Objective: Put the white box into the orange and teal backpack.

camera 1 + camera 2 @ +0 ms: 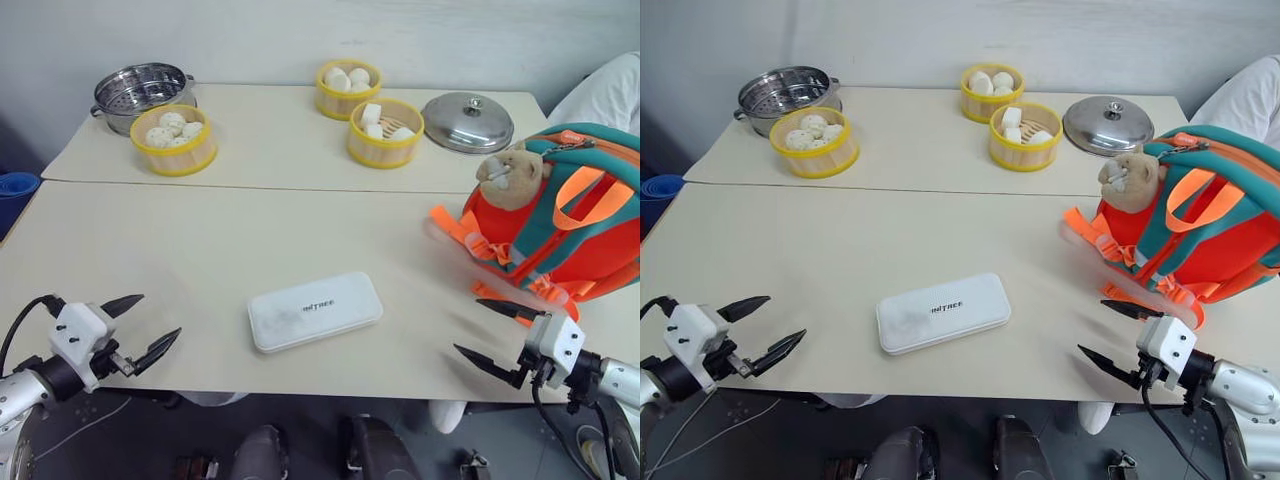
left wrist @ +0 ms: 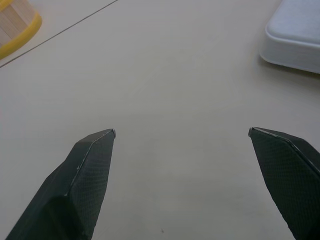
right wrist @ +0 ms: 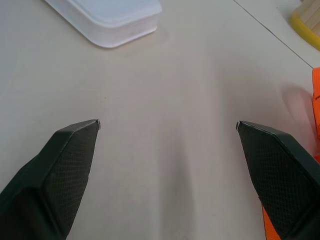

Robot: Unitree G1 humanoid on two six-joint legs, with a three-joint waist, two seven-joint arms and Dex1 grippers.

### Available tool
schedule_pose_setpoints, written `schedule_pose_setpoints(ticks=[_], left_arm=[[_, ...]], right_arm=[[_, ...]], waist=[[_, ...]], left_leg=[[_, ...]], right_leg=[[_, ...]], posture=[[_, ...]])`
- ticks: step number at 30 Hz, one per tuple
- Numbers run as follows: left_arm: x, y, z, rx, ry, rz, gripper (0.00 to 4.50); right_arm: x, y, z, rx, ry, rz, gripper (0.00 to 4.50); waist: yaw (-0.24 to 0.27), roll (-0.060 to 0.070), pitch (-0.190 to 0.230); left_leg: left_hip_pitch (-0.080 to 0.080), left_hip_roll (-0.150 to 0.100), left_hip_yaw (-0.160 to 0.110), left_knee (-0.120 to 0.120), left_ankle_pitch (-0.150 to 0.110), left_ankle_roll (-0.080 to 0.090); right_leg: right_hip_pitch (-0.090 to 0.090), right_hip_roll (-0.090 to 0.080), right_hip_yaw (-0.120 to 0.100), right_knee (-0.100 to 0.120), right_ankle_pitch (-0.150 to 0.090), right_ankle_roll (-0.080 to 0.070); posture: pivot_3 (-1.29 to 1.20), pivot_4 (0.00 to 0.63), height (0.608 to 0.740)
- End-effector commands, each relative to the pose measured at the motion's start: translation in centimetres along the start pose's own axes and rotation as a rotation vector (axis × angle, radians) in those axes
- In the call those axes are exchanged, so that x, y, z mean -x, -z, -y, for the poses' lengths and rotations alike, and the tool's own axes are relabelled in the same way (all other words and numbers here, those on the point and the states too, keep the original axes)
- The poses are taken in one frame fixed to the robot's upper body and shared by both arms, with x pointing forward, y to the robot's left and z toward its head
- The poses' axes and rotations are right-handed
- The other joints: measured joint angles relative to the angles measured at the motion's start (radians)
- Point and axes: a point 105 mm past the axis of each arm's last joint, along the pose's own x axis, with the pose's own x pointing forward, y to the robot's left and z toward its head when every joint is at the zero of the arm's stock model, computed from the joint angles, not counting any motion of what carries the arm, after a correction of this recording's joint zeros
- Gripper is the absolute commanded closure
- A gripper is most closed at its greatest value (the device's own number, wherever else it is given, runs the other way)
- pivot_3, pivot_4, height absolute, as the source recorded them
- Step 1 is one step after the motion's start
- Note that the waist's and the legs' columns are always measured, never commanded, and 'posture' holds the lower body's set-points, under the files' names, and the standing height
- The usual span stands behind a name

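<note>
You see left gripper and right gripper both spread, empty | left wrist: white box corner | head: orange and teal backpack on beige table.

White box: flat rect. plastic case, rounded corners, small dark lettering on top face. Lies flat on the surface, near front edge, approx. centre; long axis slightly skewed, right end farther back. Closed, nothing touching it.

Orange and teal backpack: small, rounded, orange body w/ teal top + trim, orange straps. Tan plush charm hangs at its upper left. Sits at right side of surface, well apart from box.
</note>
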Motion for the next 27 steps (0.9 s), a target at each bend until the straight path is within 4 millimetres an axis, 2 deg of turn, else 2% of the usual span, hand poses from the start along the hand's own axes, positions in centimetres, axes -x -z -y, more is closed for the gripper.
schedule_pose_setpoints(ticks=[1,2,5,7,8,10,11,13,15,18,22,23,24,27], left_arm=[[0.0,-1.2,-1.3,-0.023,-0.033,0.03,0.0],[-0.2,-1.4,-1.5,-0.007,-0.032,0.039,0.0],[-0.5,-2.2,-0.3,0.037,0.065,0.069,0.0],[-0.9,-1.9,0.1,0.134,0.101,0.01,0.0],[-1.1,-1.9,0.1,0.127,0.107,-0.003,0.0],[-2.0,-3.4,0.5,0.139,0.152,0.017,0.39],[-2.5,-3.6,0.7,0.129,0.171,0.003,0.53],[-3.0,-3.2,1.3,0.116,0.205,-0.049,1.17],[-3.5,-2.9,1.8,0.11,0.216,-0.067,1.76],[-4.1,-2.9,3.5,0.126,0.263,-0.07,2.65],[-5.0,-3.0,5.5,0.149,0.286,-0.05,3.9],[-5.1,-3.0,5.8,0.148,0.291,-0.045,4.12],[-5.4,-3.1,6.0,0.144,0.287,-0.038,4.47],[-6.1,-3.1,6.5,0.171,0.279,-0.034,4.47]], right_arm=[[-0.5,-1.4,-0.3,0.042,-0.074,0.033,0.02],[-0.8,-1.5,-0.5,0.041,-0.086,0.041,0.02],[-1.3,-1.7,-0.7,0.022,-0.107,0.051,0.02],[-2.2,-2.4,-1.5,0.037,-0.18,0.064,0.02],[-2.8,-3.1,-1.8,0.04,-0.212,0.083,0.02],[-5.6,-5.0,-1.7,0.045,-0.25,0.113,0.41],[-7.1,-5.2,-1.5,0.069,-0.251,0.101,0.59],[-9.2,-5.2,-1.0,0.097,-0.251,0.076,1.28],[-10.7,-5.3,-0.8,0.157,-0.257,0.073,1.9],[-12.8,-4.8,0.7,0.209,-0.185,0.036,2.86],[-14.3,-4.7,2.1,0.241,-0.114,0.021,4.28],[-14.4,-4.5,2.3,0.243,-0.107,0.011,4.48],[-14.6,-4.4,2.1,0.249,-0.118,0.01,4.5],[-14.8,-4.0,0.9,0.21,-0.172,0.002,4.5]], waist=[[0.001,0.0,0.0],[0.002,0.0,0.0],[0.002,0.0,0.0],[0.002,0.0,0.0],[0.001,0.0,0.0],[-0.007,0.0,0.0],[-0.015,-0.001,0.001],[-0.021,-0.001,0.001],[-0.021,-0.001,0.0],[-0.021,-0.001,0.0],[-0.021,-0.001,0.0],[-0.021,-0.001,0.0],[-0.021,-0.001,0.0],[-0.021,-0.001,0.0]], left_leg=[[0.0,0.0,0.0,0.0,0.0,0.0],[0.0,0.0,0.0,0.0,0.0,0.0],[0.0,0.0,0.0,0.0,0.0,0.0],[0.0,0.0,0.0,0.0,0.0,0.0],[0.0,0.0,-0.001,0.0,0.0,0.0],[0.0,0.0,-0.001,0.0,0.0,0.0],[0.0,0.0,-0.001,0.001,0.001,-0.001],[0.0,0.0,-0.001,0.004,0.003,-0.001],[0.001,0.0,-0.002,0.003,0.004,-0.002],[0.0,0.0,-0.002,0.001,0.003,-0.004],[-0.006,-0.001,0.0,0.002,0.006,-0.009],[-0.006,-0.001,0.0,0.002,0.006,-0.009],[-0.006,-0.001,0.0,0.002,0.006,-0.009],[-0.006,-0.001,0.0,0.003,0.006,-0.009]], right_leg=[[0.0,0.0,0.0,0.0,0.0,0.0],[0.0,0.0,0.0,0.0,0.0,0.0],[0.0,0.0,0.0,0.001,0.0,0.0],[0.0,0.0,0.0,0.001,0.0,0.0],[0.0,0.0,-0.001,0.001,0.0,0.0],[0.0,0.0,-0.001,0.001,0.0,0.0],[0.0,0.0,-0.001,0.002,0.0,0.0],[-0.001,0.0,0.0,0.006,0.001,-0.001],[-0.001,0.0,-0.001,0.007,0.001,-0.002],[-0.003,0.0,-0.001,0.007,0.0,-0.003],[-0.01,0.0,0.0,0.008,0.0,-0.003],[-0.01,0.0,0.0,0.009,0.0,-0.003],[-0.01,0.0,0.0,0.009,0.0,-0.003],[-0.01,0.0,0.0,0.009,0.001,-0.003]], posture=[[0.0,0.15,0.74],[0.0,0.15,0.74],[0.0,0.15,0.74],[0.0,0.15,0.74],[0.0,0.15,0.74],[0.0,0.15,0.74],[0.0,0.15,0.74],[0.0,0.15,0.74],[0.0,0.15,0.74],[0.0,0.15,0.74],[0.0,0.15,0.74],[0.0,0.15,0.74],[0.0,0.15,0.74],[0.0,0.15,0.74]])
